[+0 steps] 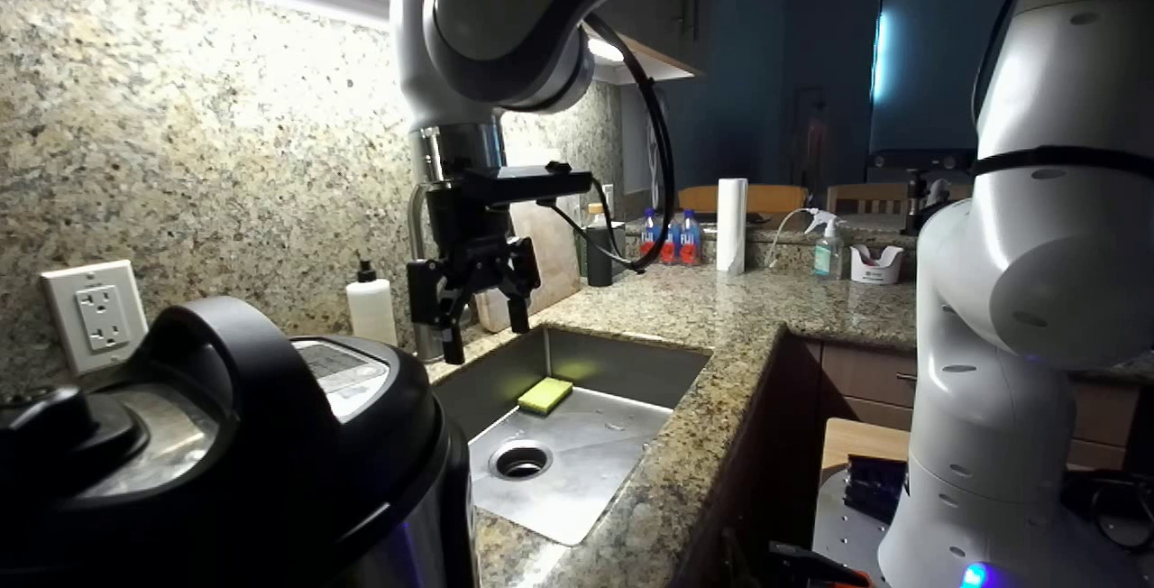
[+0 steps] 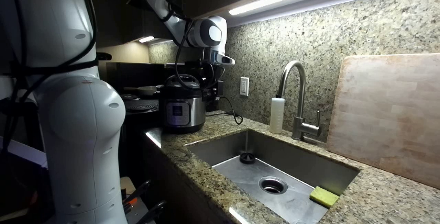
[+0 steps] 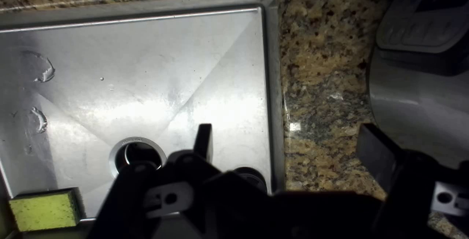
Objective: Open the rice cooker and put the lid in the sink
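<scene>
Exterior view: my black two-fingered hand [image 1: 485, 329] wide, holding nothing, just left of frame centre; black domed, arch-handled lid [image 1: 270, 448] at lower left. Next reach likely heads there.

1. In an exterior view, the rice cooker [image 2: 184, 114] stands on the counter [image 2: 220, 123], left of the sink [image 2: 295, 160], with its lid [image 2: 173, 92] on top.
2. In the sink, the stopper [image 2: 247, 158] lies in the back left corner, the sponge [image 2: 323, 197] in the back right, the drain [image 2: 273, 185] between them and slightly before.
3. Along the wall [image 2: 326, 42] behind the sink, left to right: bottle [image 2: 277, 115], faucet [image 2: 301, 97], cutting board [image 2: 388, 114].
4. The outlet [image 2: 244, 86] is on the wall between cooker and bottle.
</scene>
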### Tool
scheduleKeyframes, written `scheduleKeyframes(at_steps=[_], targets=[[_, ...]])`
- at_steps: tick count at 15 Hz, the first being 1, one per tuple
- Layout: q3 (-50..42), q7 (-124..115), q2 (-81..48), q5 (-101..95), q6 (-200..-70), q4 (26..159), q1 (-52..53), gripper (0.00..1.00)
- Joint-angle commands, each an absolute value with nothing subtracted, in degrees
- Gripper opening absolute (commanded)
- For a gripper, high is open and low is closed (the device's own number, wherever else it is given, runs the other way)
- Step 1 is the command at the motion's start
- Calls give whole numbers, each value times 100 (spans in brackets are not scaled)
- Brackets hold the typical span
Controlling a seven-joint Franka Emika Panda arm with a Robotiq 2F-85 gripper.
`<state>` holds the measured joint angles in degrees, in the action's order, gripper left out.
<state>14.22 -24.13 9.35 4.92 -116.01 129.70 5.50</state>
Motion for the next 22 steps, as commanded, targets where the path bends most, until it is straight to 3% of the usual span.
scheduleKeyframes(at_steps=[1, 22], targets=[[1320, -2427, 930, 473, -11592, 12963, 656, 100], [1193, -2163, 1348, 481, -11341, 12831, 716, 100]])
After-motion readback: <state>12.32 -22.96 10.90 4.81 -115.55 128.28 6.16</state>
